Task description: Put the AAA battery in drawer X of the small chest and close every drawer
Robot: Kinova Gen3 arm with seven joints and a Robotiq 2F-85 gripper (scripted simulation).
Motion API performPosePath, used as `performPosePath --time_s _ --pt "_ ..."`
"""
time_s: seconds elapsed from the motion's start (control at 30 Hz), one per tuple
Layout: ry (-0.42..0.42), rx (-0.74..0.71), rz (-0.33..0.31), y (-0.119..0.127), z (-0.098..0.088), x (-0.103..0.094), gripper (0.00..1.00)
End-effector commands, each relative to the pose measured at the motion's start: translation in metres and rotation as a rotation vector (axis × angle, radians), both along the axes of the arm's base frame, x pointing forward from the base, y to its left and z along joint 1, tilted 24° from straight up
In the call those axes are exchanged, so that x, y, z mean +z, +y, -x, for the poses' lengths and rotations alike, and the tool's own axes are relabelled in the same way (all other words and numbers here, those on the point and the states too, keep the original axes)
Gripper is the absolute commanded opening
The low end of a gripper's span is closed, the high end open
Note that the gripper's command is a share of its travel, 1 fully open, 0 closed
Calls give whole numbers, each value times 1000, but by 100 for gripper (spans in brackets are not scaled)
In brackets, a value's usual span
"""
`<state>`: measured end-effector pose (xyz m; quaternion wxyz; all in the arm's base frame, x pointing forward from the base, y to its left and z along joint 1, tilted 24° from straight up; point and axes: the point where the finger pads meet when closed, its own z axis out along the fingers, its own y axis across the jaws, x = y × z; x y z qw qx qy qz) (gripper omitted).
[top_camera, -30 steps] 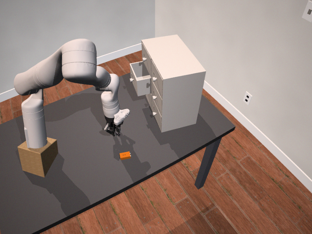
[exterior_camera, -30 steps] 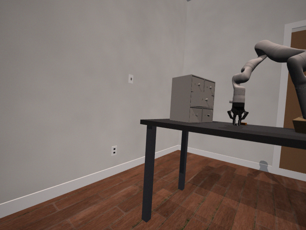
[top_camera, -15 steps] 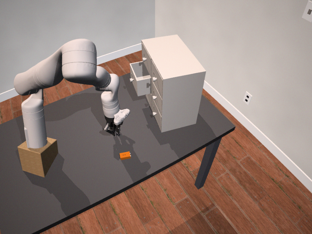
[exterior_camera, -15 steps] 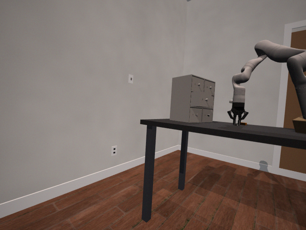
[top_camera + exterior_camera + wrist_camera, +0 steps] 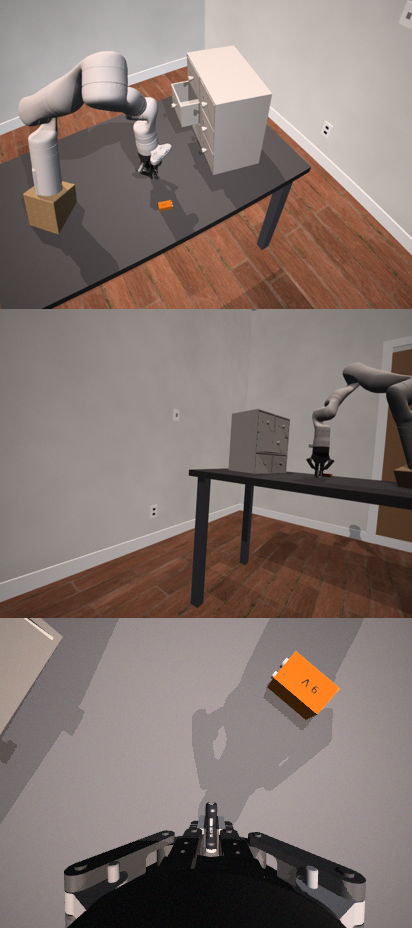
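The gripper [image 5: 154,177] [image 5: 318,474] [image 5: 211,826] is standing narrow, its 2 fingers pressing on the AAA battery [image 5: 211,827], which is showing in the wrist view as a slim dark cylinder between them. The fingertips are hovering at or just above the table [image 5: 109,186] [image 5: 359,485], so the step in hand is looking like the pick-up. The orange 9 V battery [image 5: 165,205] [image 5: 327,475] [image 5: 306,685] is lying apart and is needing to stay there. On the chest [image 5: 238,132] [image 5: 244,441] [image 5: 22,665], 1 drawer [image 5: 189,113] [image 5: 266,443] is standing open; I am not managing to read its mark, but it is presumably serving as the X drawer. The next move is calling for a straight lift with the grip kept firm, then a carry above the drawer's walls and a low release inside, before a gentle push shut that is not shifting the chest.

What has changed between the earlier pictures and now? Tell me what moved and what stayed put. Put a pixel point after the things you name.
The fingers of the hand [image 5: 154,177] [image 5: 318,475] [image 5: 211,822] have moved inward, toward each other, and now close on the AAA battery [image 5: 211,827]. Nothing was let go. The arm's pose, the 9 V battery [image 5: 165,206] [image 5: 327,475] [image 5: 306,684], the chest [image 5: 239,132] [image 5: 243,441] [image 5: 22,665] and its pulled-out drawer [image 5: 189,114] [image 5: 265,441] stayed as they were.
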<state>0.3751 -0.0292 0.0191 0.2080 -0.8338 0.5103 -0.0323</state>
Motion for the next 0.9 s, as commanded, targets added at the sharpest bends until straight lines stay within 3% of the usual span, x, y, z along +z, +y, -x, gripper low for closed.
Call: performPosePath --time_s 0.0,0.4,0.87 --pt "-1 0 1 0 0 0 5" --pt "-1 0 1 -3 2 7 5" --pt "-1 0 1 -18 15 52 5"
